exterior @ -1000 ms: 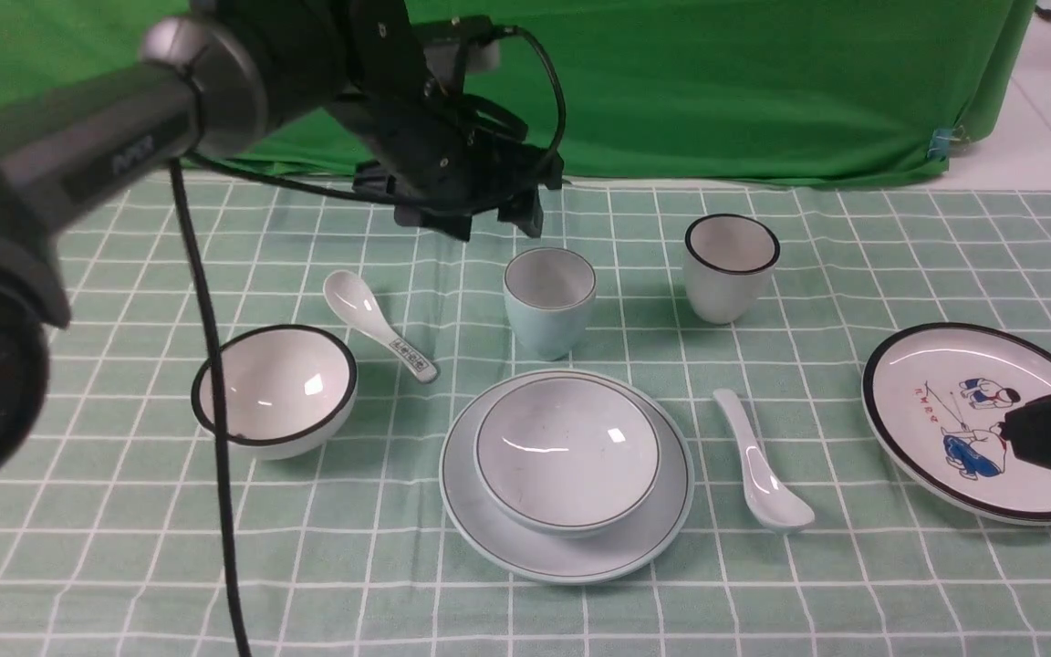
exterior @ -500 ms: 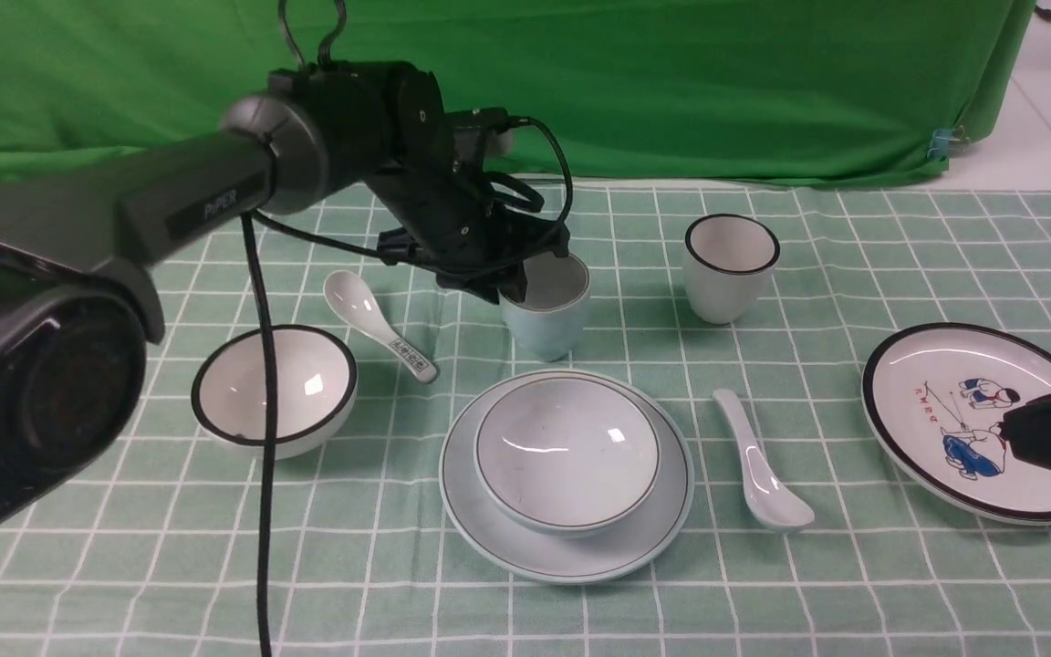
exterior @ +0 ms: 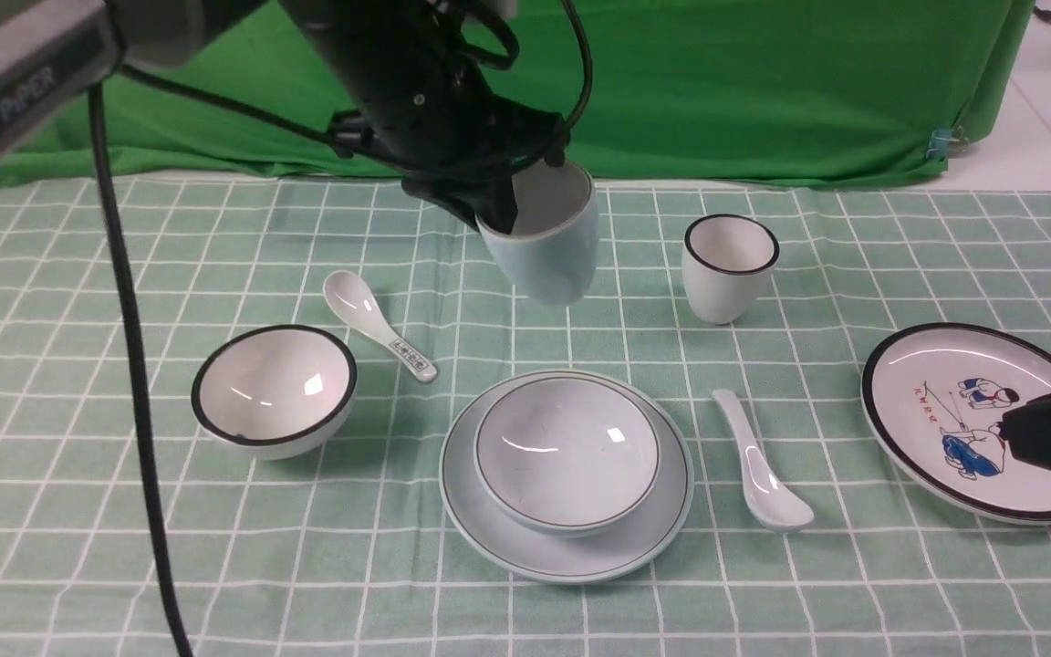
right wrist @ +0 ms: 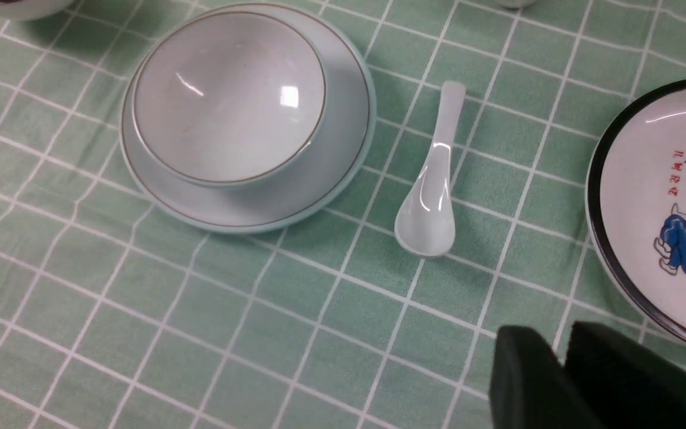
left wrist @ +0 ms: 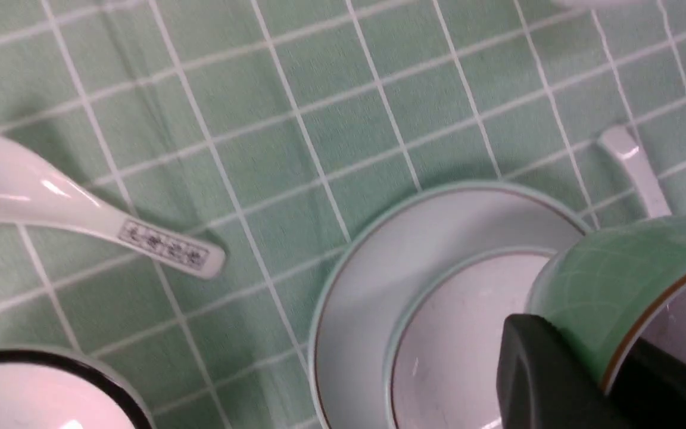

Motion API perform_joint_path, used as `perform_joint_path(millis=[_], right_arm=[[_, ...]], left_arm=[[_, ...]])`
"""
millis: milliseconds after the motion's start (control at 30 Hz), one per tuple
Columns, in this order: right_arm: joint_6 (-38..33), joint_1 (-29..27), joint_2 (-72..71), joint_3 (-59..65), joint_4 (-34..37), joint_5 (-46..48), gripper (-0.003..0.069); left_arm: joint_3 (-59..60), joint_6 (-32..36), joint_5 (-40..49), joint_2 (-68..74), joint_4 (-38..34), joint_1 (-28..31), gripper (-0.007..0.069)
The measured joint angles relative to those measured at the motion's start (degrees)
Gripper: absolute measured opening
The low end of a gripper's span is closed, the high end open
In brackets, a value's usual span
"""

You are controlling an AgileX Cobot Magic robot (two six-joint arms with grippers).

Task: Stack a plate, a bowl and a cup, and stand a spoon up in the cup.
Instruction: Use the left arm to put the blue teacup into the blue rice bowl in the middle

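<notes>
Green checked cloth [exterior: 854, 584] covered the table, with a plain green backdrop [exterior: 763, 91] hung behind it. Near the middle of the cloth the pale blue bowl [exterior: 567, 452] sat inside the pale blue plate [exterior: 580, 557], both empty. The plain white spoon [exterior: 758, 461] lay flat just to the right of that plate, bowl end toward the robot, touching nothing.

The left claw [exterior: 492, 212] was closed on the wall of the pale blue cup [exterior: 548, 255], one finger inside the rim and the other outside. It held the cup clear of the cloth and slightly tilted, behind the stack in the front view. The left wrist view showed the cup's rim over the edge of the bowl and plate.

The right claw [right wrist: 560, 387] hung high at the right edge of the table, over the near side of the cartoon plate [exterior: 945, 365]. Its two fingers stood close together with a thin slit between them and nothing in it. Whether it was fully closed could not be told.

Elsewhere, a black-rimmed white bowl [exterior: 275, 388] sat to the left, a spoon with a patterned handle [exterior: 379, 324] lay just behind it, and a black-rimmed white cup [exterior: 728, 269] stood upright to the right of the held cup.
</notes>
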Motion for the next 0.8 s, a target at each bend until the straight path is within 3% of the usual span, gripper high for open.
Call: perform_joint_path(millis=[367, 800], right_arm=[[0.0, 0.0, 0.0, 0.0, 0.0, -0.2, 0.0143], [0.0, 0.0, 0.0, 0.0, 0.0, -2.2, 0.0143]], left_arm=[[14.2, -0.9, -12.2, 0.3, 2.8, -3.9, 0.0032], [15.1, -2.0, -11.6, 3.3, 1.1, -3.8, 0.0032]])
